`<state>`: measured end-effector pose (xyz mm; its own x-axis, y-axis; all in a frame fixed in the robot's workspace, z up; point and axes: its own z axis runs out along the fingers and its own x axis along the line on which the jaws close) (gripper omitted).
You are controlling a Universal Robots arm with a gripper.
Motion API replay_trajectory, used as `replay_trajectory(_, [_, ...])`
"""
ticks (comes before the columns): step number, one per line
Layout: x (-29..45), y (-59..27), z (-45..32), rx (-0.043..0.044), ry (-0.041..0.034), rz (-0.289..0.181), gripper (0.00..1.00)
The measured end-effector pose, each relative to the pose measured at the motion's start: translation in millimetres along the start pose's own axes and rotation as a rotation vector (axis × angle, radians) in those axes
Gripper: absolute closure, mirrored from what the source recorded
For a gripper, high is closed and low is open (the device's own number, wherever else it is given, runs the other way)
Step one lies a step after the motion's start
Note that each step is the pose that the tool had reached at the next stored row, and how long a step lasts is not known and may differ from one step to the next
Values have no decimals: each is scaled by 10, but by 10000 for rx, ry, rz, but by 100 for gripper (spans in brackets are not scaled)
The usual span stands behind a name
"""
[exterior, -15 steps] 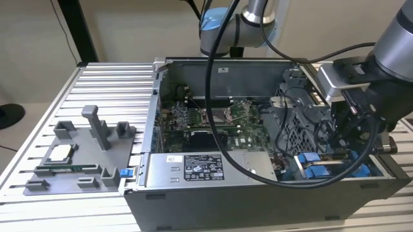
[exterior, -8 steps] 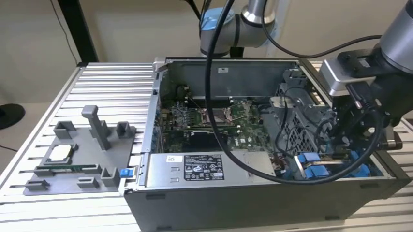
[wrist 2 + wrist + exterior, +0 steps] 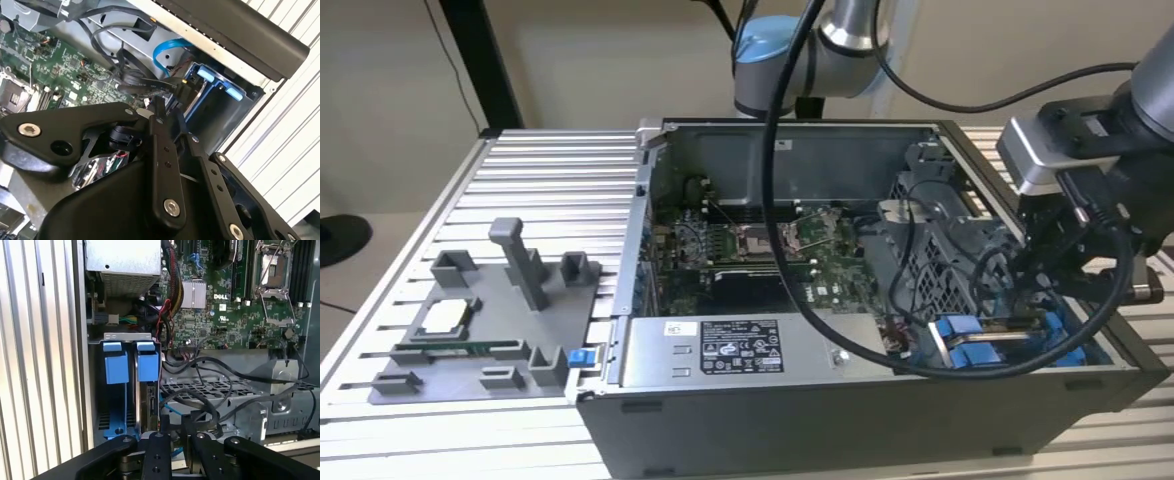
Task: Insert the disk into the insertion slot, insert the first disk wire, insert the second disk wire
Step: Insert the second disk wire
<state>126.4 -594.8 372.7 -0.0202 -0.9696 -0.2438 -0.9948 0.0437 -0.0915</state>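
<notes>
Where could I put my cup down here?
On the bare ribbed metal tabletop behind the grey plastic fixture tray, beside the open computer case. The blue-tabbed drive bay corner is crowded with black cables and the robot's hand.

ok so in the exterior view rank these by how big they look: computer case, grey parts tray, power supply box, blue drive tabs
1. computer case
2. grey parts tray
3. power supply box
4. blue drive tabs, partly behind cables
</notes>
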Motion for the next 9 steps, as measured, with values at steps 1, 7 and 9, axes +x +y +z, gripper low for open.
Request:
replay_trajectory(1, [6, -7, -6, -1, -42, 3, 100])
replay_trajectory(7, [72, -44, -42, -5, -223, 19, 100])
replay_trajectory(9, [99, -68, -47, -6, -258, 23, 100])
